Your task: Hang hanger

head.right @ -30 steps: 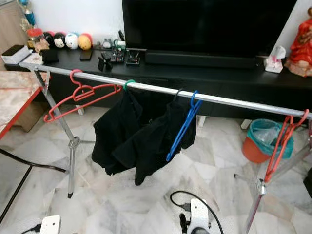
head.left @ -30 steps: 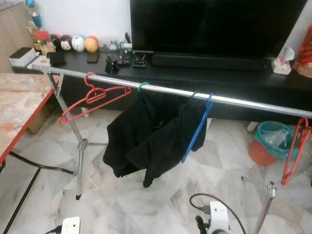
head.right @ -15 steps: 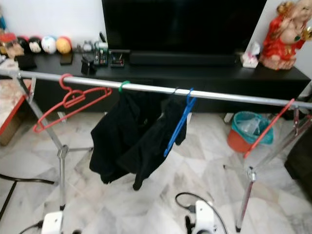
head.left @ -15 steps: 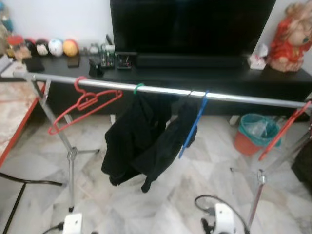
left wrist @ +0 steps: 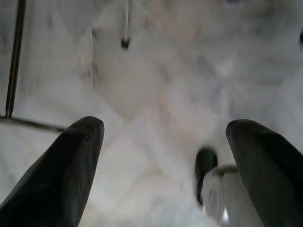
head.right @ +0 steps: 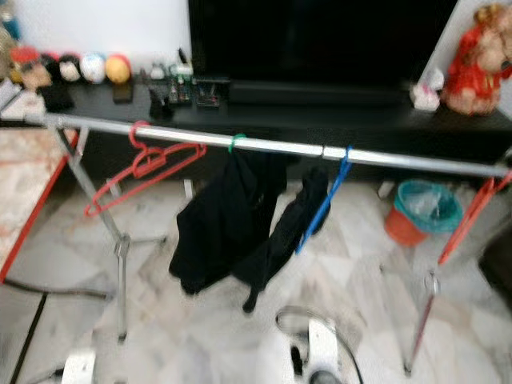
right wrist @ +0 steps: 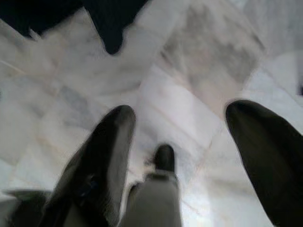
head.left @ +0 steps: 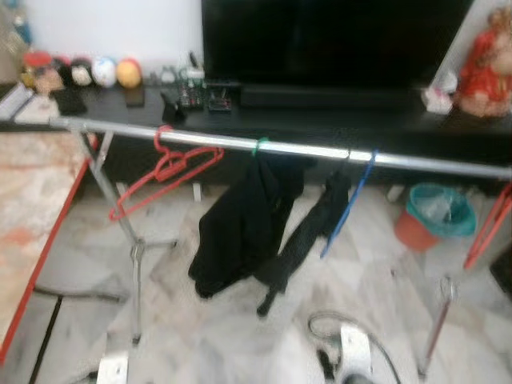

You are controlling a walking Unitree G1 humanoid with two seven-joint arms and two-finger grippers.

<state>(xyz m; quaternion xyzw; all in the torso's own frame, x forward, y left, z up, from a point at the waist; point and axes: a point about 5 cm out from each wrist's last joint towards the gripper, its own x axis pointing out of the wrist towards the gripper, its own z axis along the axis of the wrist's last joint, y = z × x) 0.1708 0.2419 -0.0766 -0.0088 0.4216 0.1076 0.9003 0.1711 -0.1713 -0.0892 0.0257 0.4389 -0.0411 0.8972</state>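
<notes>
Both end effectors hang low, pointed at the marble floor. The left end effector has its two black fingers spread wide with nothing between them, and the right end effector is likewise spread wide and empty, the hem of the black garment dangling above the floor ahead of it. Neither holds a hanger, so the coming move turns on reaching up and forward: everything that matters sits well above and ahead of both, on the silver rail that runs crosswise in front of the robot, left to right, before the black TV counter. On that rail, the red hanger hangs by its hook toward the left end, tilted, its long axis slanting down toward the robot's left; it lies nearer the left arm. The black garment hangs near the middle under a green hook, with a blue hanger just beside it. Another red hanger hangs at the far right end, nearer the right arm. Blur hides finer detail.
</notes>
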